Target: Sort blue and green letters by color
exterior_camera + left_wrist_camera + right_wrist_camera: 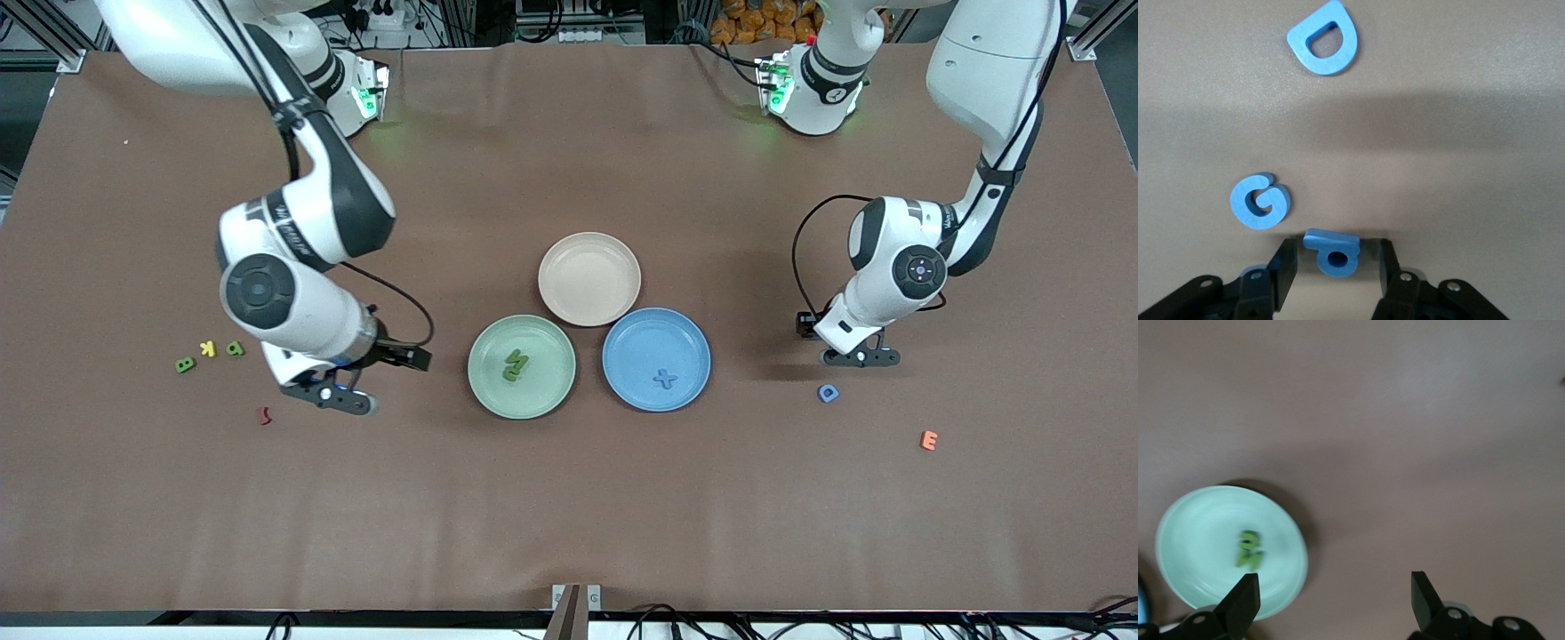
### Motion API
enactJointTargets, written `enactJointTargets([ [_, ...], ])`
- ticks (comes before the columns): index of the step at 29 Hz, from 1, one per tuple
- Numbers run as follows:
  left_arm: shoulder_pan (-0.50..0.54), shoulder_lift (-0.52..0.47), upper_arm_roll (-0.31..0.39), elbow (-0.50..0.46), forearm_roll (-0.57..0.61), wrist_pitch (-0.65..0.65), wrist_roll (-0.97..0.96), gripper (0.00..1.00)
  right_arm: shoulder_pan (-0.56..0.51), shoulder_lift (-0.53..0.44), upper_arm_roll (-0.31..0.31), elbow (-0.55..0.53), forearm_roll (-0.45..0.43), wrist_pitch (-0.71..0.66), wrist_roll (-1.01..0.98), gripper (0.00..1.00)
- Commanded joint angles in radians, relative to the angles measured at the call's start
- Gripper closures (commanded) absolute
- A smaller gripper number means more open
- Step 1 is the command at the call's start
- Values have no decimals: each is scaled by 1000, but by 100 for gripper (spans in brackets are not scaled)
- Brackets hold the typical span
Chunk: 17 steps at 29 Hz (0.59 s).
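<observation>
In the left wrist view my left gripper is open low over the table, one finger on each side of a light blue P, with a gap on both sides. A blue G and a blue D lie close by. From the front, the left gripper hides the P and G; the D lies nearer the camera. A blue X lies in the blue plate. A green letter lies in the green plate. My right gripper is open and empty over bare table.
A green B, a yellow K and another green letter lie toward the right arm's end. A red letter lies near the right gripper. An orange E lies near the D. An empty beige plate adjoins both plates.
</observation>
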Motion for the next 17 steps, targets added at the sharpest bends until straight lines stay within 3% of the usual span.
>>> enactJointTargets([
  [1,-7,94,8,102,-16,-25,-16,91,-17,19,11,23,16,-7,-8,89],
  [12,-4,131,11,122,-15,-22,-16,90,-5,-8,18,70,24,-93,38,99],
  [13,-2,131,11,122,-15,-22,-18,86,0,-13,23,81,24,-116,55,99],
  [17,-1,131,11,122,-15,-22,-18,50,21,-18,38,120,24,-162,126,100],
])
